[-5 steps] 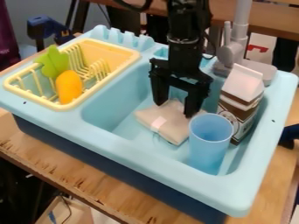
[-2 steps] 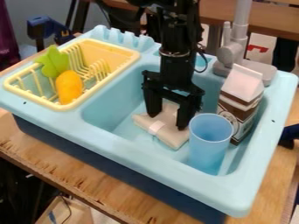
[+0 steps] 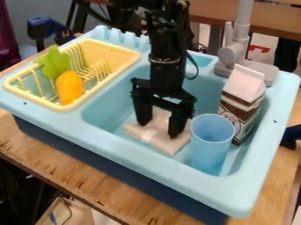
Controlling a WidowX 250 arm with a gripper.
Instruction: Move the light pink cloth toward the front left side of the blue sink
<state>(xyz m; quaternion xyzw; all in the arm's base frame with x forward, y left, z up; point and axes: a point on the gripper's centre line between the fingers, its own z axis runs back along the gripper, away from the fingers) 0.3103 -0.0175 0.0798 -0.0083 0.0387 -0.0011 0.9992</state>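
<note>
1. Table [image 3: 76, 173]: wooden, under the sink.
2. Sink [image 3: 117, 147]: pale blue on top with a dark blue base; its basin holds the cloth, cup and carton.
3. Arm [image 3: 166, 66]: black, coming in from the top edge and hanging over the basin.
4. Rack [image 3: 111, 48]: yellow, set in the sink's left part, with two toys in it.
5. Tap [image 3: 242, 28]: grey, upright at the back of the sink.
6. Carton [image 3: 241, 99]: brown and white, upright on the basin's right side, behind the cup.
7. Cloth [image 3: 162, 137]: beige, folded, with a pale band, lying on the basin floor just beside the cup.
8. Cup [image 3: 211, 143]: blue, upright, mouth up, near the basin's front right corner.
9. Claw [image 3: 159, 127]: open, fingers well apart, tips down at the cloth.
10. Orange toy [image 3: 70, 88]: at the rack's front.
11. Green toy [image 3: 53, 63]: leaf-shaped, just behind the orange one.
</note>
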